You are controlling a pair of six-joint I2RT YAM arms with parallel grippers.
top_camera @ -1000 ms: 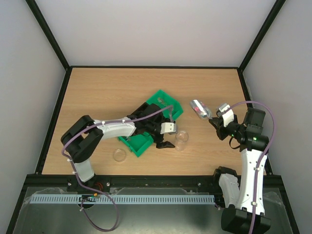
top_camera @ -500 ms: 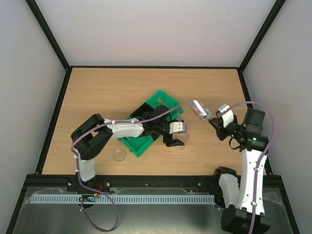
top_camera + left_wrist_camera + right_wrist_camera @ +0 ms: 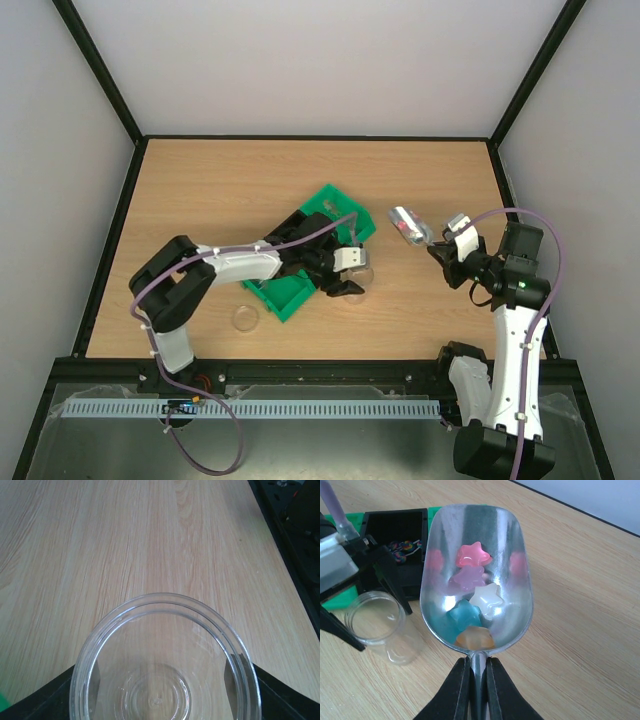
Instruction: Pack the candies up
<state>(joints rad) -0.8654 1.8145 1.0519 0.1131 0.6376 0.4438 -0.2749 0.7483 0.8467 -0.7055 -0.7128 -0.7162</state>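
Clamping the scoop (image 3: pixel 470 525) by its handle, your right gripper (image 3: pixel 478 667) carries star candies (image 3: pixel 484 600), 1 o'clock from the clear jar (image 3: pixel 165 605); left gripper (image 3: pixel 352 277) straddles that jar; can't tell if gripping.

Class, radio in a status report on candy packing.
Left gripper straddles empty jar, grip unclear. Right gripper shut on scoop, star candies aboard. Nothing between scoop and jar.

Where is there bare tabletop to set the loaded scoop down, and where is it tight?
Bare: the far strip of wooden table behind the green plastic tray, and the near-edge patch between the clear round jar and the right gripper holding the metal scoop. Crowded: the centre, where the left gripper straddles the jar beside the tray, a small clear lid near-left.
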